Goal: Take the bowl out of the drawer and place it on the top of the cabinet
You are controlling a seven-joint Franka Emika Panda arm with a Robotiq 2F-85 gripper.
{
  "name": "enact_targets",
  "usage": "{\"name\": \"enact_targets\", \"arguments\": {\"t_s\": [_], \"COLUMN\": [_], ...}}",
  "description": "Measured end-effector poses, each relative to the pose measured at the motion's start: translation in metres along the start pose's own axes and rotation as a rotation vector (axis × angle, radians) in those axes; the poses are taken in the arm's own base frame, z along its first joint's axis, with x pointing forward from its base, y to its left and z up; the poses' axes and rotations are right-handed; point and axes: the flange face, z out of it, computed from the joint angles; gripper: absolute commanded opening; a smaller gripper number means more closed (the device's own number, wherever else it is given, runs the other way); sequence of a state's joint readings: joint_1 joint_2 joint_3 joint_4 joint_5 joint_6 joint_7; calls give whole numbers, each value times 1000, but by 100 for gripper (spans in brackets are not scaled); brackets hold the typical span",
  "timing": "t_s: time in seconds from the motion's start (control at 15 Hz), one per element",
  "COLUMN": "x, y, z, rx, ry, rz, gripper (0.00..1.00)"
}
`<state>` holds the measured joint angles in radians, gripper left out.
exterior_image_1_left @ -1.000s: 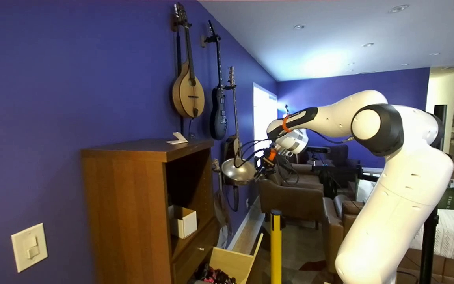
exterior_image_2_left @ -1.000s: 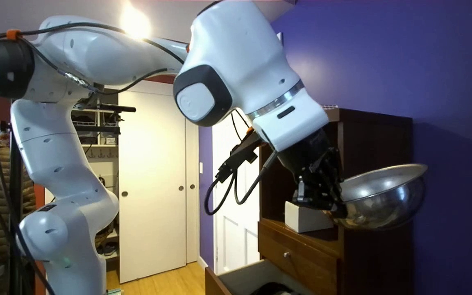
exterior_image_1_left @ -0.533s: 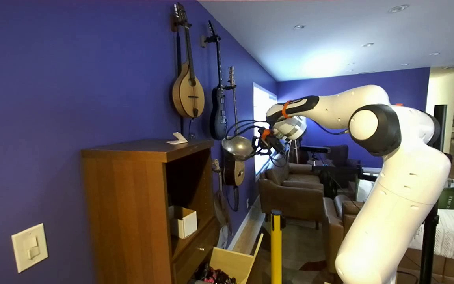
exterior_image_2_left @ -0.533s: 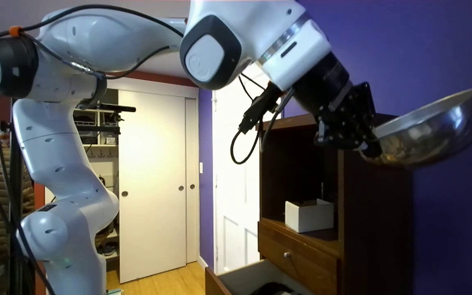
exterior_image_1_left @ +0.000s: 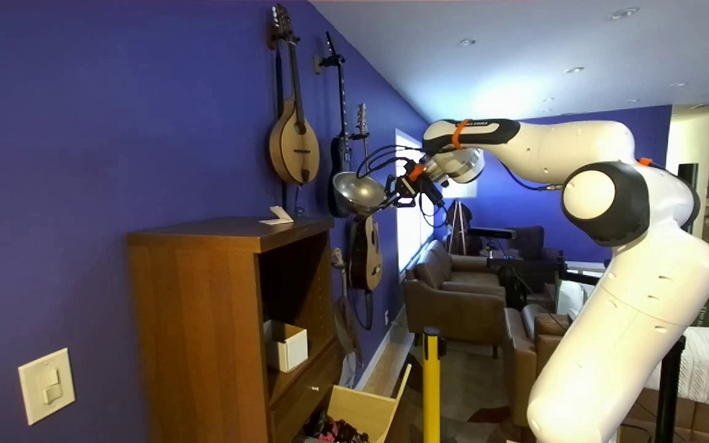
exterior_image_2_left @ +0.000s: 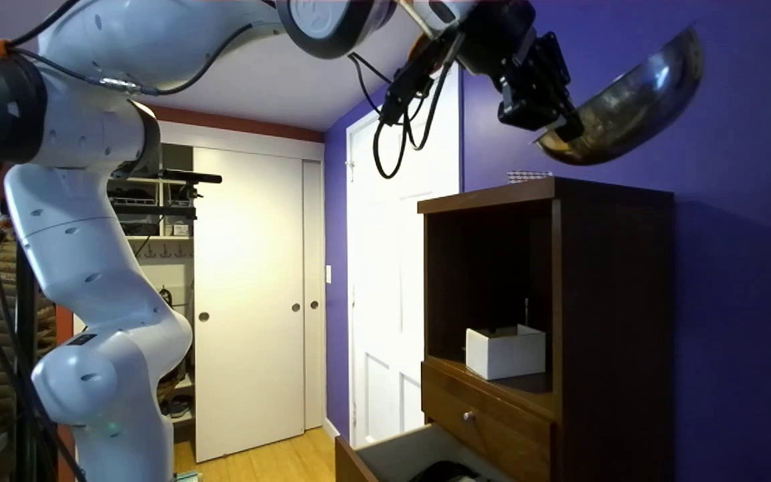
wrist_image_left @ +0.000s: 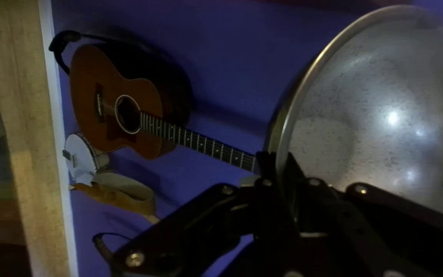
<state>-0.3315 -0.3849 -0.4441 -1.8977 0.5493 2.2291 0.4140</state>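
Bowl [wrist_image_left: 379,109] (round, shiny silver metal) hangs tilted in mid-air, its rim clamped in the black jointed tool [wrist_image_left: 280,164], presumably since a thin edge pinches easily. Held high, I'd judge, so it clears the top of the tall brown wooden cabinet [exterior_image_1_left: 197,320]; pale yellowish-wood drawer [exterior_image_1_left: 364,406] stands open well below

Beyond the gripper [wrist_image_left: 279,165], an acoustic guitar [wrist_image_left: 144,102]; lower than the gripper, a white box [exterior_image_2_left: 507,356]; a yellow post [exterior_image_1_left: 431,387]; a brown armchair [exterior_image_1_left: 453,307].

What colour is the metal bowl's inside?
Silver-grey, flecked with small dark specks; the metal bowl shows its inside best in the wrist view.
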Motion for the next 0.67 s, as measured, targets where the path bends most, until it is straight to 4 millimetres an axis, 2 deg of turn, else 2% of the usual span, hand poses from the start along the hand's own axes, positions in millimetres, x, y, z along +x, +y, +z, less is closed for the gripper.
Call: {"name": "enact_targets", "arguments": {"t_s": [0.33, 0.4, 0.53, 0.6, 0.67], "x": [-29, -36, -44, -45, -45], "y": [-38, -44, -53, -54, -55], "z": [-48, -56, -64, -65, -65], "rx": [48, 52, 67, 70, 70], "ry": [-138, -170, -197, -200, -202], "rz": [-225, -266, -323, -335, -340], "gripper": [2, 9, 9, 2, 2]}}
